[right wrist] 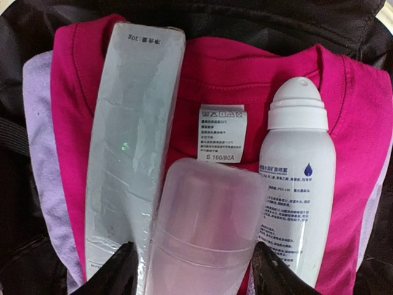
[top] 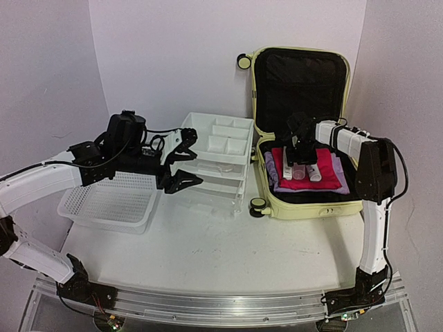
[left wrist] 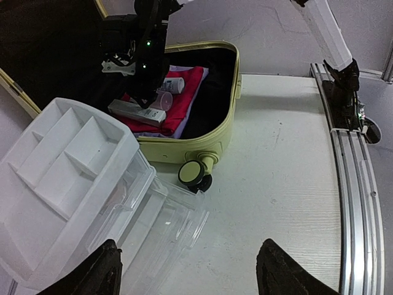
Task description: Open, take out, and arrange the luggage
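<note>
The luggage (top: 308, 207) lies open at the far right of the table (top: 208, 256). Stiff, slick shell and I'd guess bulky, so grab the rim, not the lining. Inside: one long box (right wrist: 132, 147), one frosted bottle (right wrist: 206, 227), one spray bottle (right wrist: 298, 178), one pink shirt (right wrist: 245, 80), one lilac garment (right wrist: 40, 135). The right tool (right wrist: 193, 270) straddles the frosted bottle, can't tell if it's pinching; the left tool (top: 190, 164) gapes empty

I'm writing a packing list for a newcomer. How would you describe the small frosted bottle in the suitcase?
Find the open yellow suitcase and the pink shirt folded inside. Of three toiletries lying on it, the frosted bottle is the middle one, between a long pale box and a white spray bottle. It alone is translucent.
</note>
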{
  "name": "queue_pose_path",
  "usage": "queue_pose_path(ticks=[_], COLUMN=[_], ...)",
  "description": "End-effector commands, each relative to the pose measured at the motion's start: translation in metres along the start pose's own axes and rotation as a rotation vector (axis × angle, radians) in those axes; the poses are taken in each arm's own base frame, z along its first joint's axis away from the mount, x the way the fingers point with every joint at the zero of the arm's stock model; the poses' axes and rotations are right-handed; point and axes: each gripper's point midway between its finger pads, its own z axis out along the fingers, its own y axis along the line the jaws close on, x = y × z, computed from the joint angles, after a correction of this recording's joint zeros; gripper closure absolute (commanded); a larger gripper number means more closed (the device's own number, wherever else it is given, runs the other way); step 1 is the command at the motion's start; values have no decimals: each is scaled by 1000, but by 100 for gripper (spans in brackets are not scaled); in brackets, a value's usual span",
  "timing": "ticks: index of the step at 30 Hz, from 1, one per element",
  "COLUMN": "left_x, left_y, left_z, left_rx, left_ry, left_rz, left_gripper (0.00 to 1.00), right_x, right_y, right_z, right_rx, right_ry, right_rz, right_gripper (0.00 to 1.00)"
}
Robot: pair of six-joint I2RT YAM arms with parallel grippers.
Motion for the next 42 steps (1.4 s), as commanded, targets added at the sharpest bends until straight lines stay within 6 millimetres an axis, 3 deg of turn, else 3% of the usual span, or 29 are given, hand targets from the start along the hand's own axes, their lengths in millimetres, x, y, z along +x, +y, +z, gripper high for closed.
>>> queue_pose_path(ticks=[1, 16, 21, 23, 28, 33, 35, 38, 42], left_x=[-6, -11, -9, -6, -3, 1, 3, 11, 19], left_y=[-1, 1, 1, 1, 4, 18, 27, 36, 51], left_z=[-14, -21, -26, -26, -26, -25, -26, -26, -31], left_rx=[-37, -58, -74, -82, -97, -176, -228, -281, -368], left_ry=[-23, -32, -32, -23, -12, 3, 5, 23, 32], left_rz=[-2, -4, -3, -3, -6, -22, -33, -58, -106], left_gripper=[24, 24, 23, 23, 23, 23, 23, 23, 23], right_x=[-2, 10, 5, 0, -11, -3, 16, 55, 105], right_y=[-5, -14, -9, -10, -18, 5, 36, 92, 147], right_z=[4, 14, -1, -16, -81, -134, -155, -204, -244], right_rx=[39, 87, 35, 15, -53, -281, -501, -836, -974], right_ry=[-3, 27, 8, -16, -124, -198, -197, -243, -293], right_rz=[-2, 3, 16, 27, 32, -48, -127, -296, -559], right_gripper=[41, 43, 48, 51, 56, 61, 64, 64, 63])
